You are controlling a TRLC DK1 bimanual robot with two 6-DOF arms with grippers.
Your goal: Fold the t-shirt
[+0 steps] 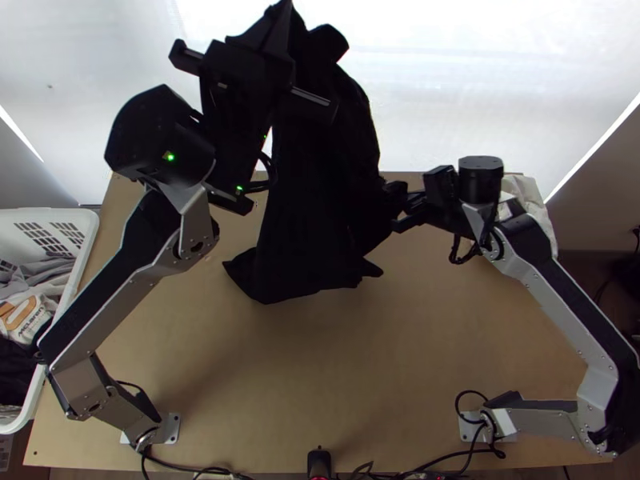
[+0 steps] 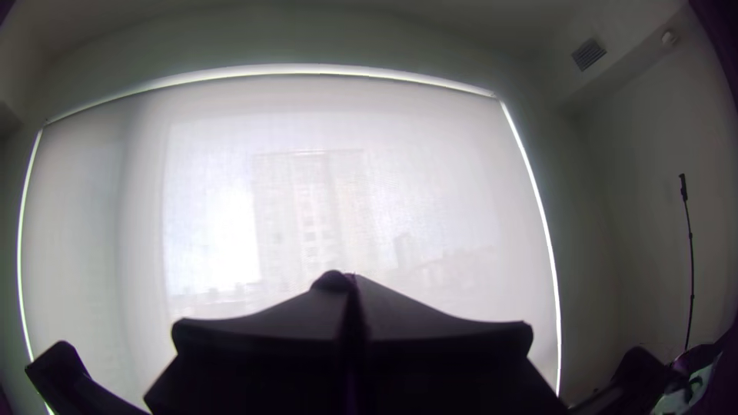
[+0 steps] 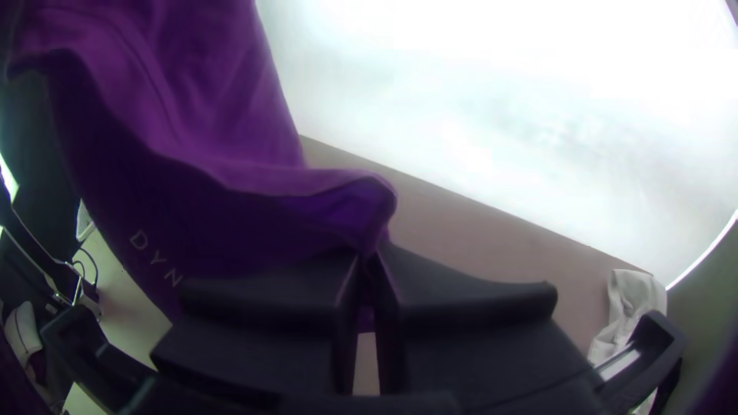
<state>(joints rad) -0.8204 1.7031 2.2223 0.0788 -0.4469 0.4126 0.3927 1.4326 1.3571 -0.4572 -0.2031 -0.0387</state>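
The t-shirt (image 1: 316, 216) looks black from above and purple (image 3: 192, 138) in the right wrist view. It hangs bunched from high up, its lower end resting on the table's far half. My left gripper (image 1: 276, 20) is raised at the top of the top view; in its wrist view the left gripper (image 2: 347, 278) is shut, with a small dark bit of cloth at the tips. Right of the shirt, my right gripper (image 1: 394, 210) is lower; in its own wrist view the right gripper (image 3: 370, 257) is shut on a folded-over edge of the shirt.
A white basket (image 1: 90, 240) of clothes stands at the table's left. Light cloth (image 1: 528, 200) lies at the far right corner, behind the right arm. Bare wood (image 1: 320, 368) spans the near middle; cables and a small black device (image 1: 319, 462) line the near edge.
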